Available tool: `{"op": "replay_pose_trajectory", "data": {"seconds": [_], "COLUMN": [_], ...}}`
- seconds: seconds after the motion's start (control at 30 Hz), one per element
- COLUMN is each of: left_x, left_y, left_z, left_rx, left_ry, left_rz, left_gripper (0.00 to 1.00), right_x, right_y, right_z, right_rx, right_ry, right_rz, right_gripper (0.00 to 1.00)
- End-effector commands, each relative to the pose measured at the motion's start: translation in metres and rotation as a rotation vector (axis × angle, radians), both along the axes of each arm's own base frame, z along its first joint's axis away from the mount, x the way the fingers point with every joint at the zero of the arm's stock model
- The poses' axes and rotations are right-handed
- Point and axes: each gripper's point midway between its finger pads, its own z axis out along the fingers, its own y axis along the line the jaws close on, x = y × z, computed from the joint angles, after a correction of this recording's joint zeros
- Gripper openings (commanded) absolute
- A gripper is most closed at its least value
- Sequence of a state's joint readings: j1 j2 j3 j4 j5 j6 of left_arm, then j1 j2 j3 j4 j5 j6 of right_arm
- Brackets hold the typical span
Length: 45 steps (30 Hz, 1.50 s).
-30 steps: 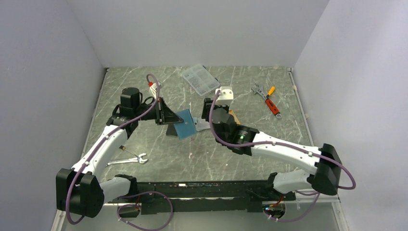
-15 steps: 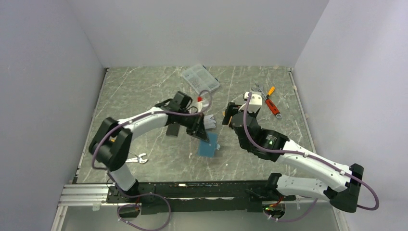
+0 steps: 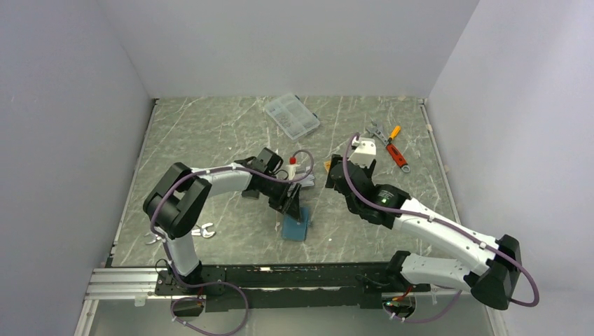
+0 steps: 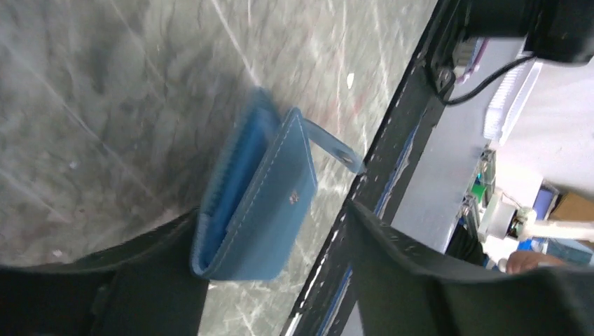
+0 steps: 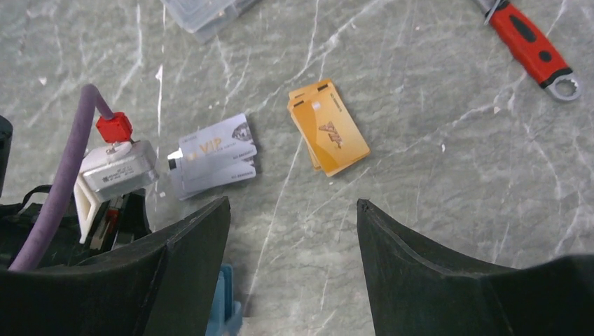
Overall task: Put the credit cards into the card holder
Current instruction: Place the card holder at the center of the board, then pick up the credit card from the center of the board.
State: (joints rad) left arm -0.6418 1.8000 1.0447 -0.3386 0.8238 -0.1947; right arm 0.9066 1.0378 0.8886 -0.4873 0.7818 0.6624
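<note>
The teal card holder (image 3: 295, 229) is on the table near the front edge, folded, its snap tab sticking out. My left gripper (image 3: 297, 210) stands over it, open. In the left wrist view the card holder (image 4: 256, 203) sits blurred between the wide jaws, close to the left finger (image 4: 154, 273) and not pinched. My right gripper (image 5: 294, 203) is open and empty above the table. Beyond it lie a stack of orange-gold credit cards (image 5: 328, 129) and a stack of silver-grey cards (image 5: 210, 157). A blue corner of the holder (image 5: 223, 301) shows by its left finger.
A clear compartment box (image 3: 291, 115) lies at the back. A red-handled wrench and an orange-handled screwdriver (image 3: 392, 147) lie at the back right. A silver spanner (image 3: 190, 232) lies front left. A dark flat case (image 3: 249, 192) shows behind the left arm. The black base rail (image 3: 294, 276) runs just in front of the holder.
My left arm carried the card holder from mid-table toward the front edge and opened, letting it go. My right gripper drew back from the holder to above the cards and opened wider.
</note>
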Motion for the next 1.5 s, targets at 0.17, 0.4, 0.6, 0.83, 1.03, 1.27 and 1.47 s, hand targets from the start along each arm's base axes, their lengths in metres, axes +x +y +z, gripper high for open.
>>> {"op": "replay_pose_trajectory", "data": {"seconds": [0.17,0.4,0.6,0.83,1.03,1.27,1.47], "left_x": [0.005,0.041,0.092,0.125,0.126,0.132,0.131], "left_y": [0.013,0.052,0.116,0.171,0.177,0.185,0.181], "left_z": [0.034,0.097,0.116,0.064,0.018,-0.004,-0.018], "left_rx": [-0.155,-0.227,-0.109,0.032,0.114,0.183,0.227], "left_ry": [-0.012,-0.174,-0.474,-0.374,-0.265,-0.260,-0.242], "left_rz": [0.050,0.076,0.218,0.554,0.587,0.575,0.540], "left_gripper": [0.99,0.99,0.99,0.94,0.89,0.80,0.77], "right_x": [0.011,0.030,0.053,0.064,0.063,0.066,0.070], "right_y": [0.012,0.044,0.093,0.154,0.193,0.214,0.233], "right_z": [-0.004,-0.001,-0.003,-0.022,-0.049,-0.072,-0.091], "right_rx": [0.017,0.052,0.076,0.182,0.261,0.388,0.449], "right_ry": [0.039,0.072,0.138,0.217,0.300,0.377,0.426], "right_rz": [0.040,0.133,0.244,0.396,0.526,0.589,0.618], "right_gripper": [0.71,0.74,0.75,0.72,0.70,0.67,0.65]}}
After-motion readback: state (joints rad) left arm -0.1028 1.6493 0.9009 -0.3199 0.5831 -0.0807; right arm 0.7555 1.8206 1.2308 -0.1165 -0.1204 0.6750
